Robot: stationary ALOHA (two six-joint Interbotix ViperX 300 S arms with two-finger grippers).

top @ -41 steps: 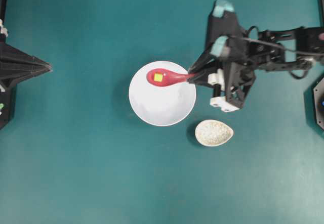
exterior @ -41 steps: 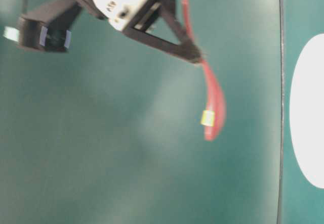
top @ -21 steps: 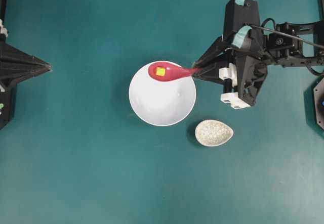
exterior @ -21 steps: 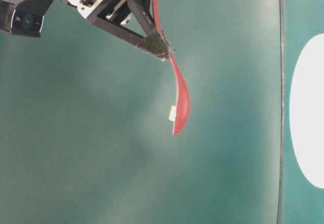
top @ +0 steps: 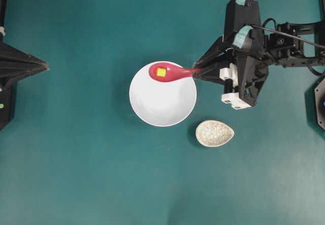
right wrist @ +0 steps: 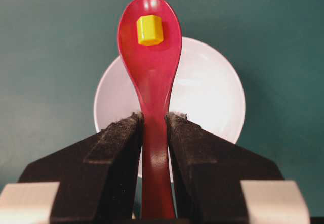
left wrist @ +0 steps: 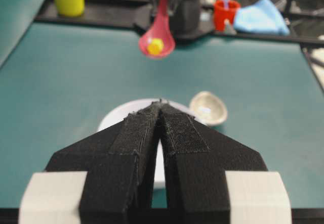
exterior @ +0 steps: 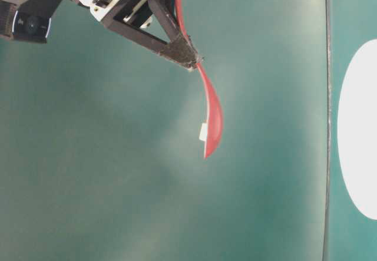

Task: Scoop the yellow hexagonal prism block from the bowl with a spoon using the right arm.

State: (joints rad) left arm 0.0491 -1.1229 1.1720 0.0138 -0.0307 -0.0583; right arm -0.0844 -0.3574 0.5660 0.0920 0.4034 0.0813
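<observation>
**Item: yellow block, carried in spoon, lifted above bowl**

Yellow hexagonal prism block: tiny, rigid, probably very light. Lies loose in the head of the spoon, out ahead of the right claw toward the spoon's tip. Nothing pins it; likely to slide on the glossy surface if the head tips or jerks. Best handled through the spoon alone, kept level.

Spoon: hard, glossy red-pink, likely slippery and breakable. Right claw is clamped on the straight handle just behind the head, pads on either side.

Bowl: plain white, below and ahead of the right claw, apparently empty; the spoon head hangs over its inside.

Speckled dish: on the worktop, near the bowl, below the claw to one side.

Open room: bare worktop all round the bowl except for the speckled dish; worktop edges well apart from it.

Left claw: pads pressed together, holding nothing, well apart from the spoon, facing it across the bowl.
</observation>
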